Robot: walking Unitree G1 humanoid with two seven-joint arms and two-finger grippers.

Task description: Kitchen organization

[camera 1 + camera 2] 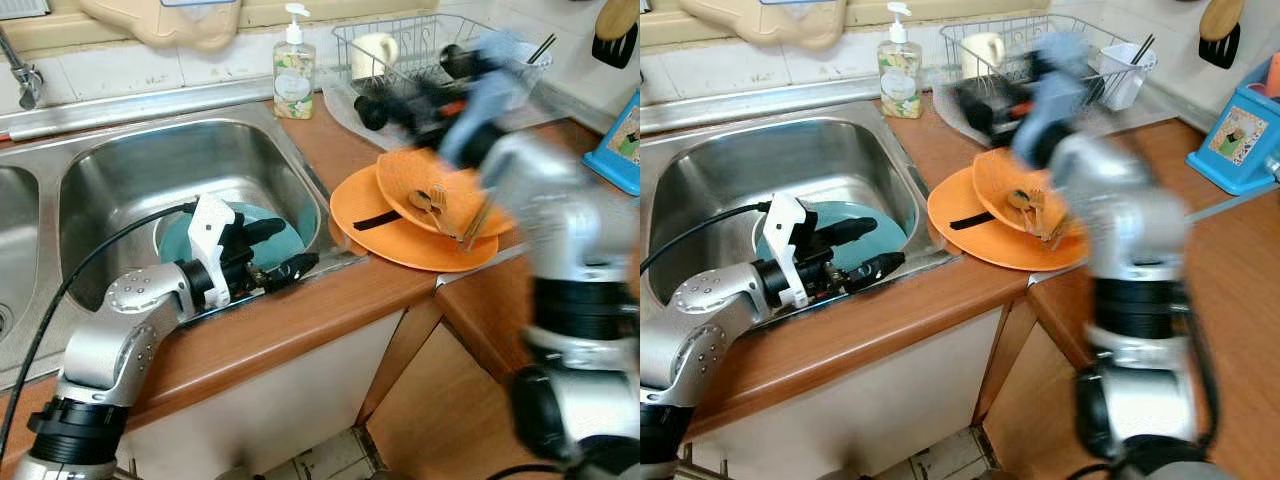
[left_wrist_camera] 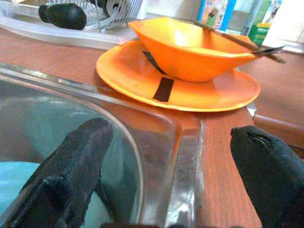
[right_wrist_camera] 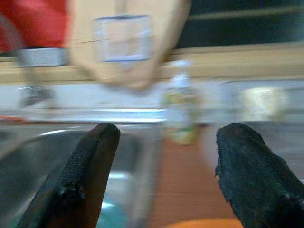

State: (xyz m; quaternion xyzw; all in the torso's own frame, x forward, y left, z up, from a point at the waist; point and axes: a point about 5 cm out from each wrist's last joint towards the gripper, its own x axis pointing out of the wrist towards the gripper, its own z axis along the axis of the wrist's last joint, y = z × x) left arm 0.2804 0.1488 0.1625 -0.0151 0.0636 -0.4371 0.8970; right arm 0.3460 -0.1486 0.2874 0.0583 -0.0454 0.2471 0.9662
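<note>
- While straddling the sink rim, the left hand gapes wide, holding nothing.
- Blurred above the orange bowl, the right hand is spread wide, empty.

Brown wooden counter, orange plate on it, soap bottle, dish rack

I count one flat orange plastic plate right of centre in the frame, with one orange bowl on it. One round teal plate lies in the steel sink basin at left. Along the top I see one soap pump bottle, one wire dish rack and one cream mug.
</note>
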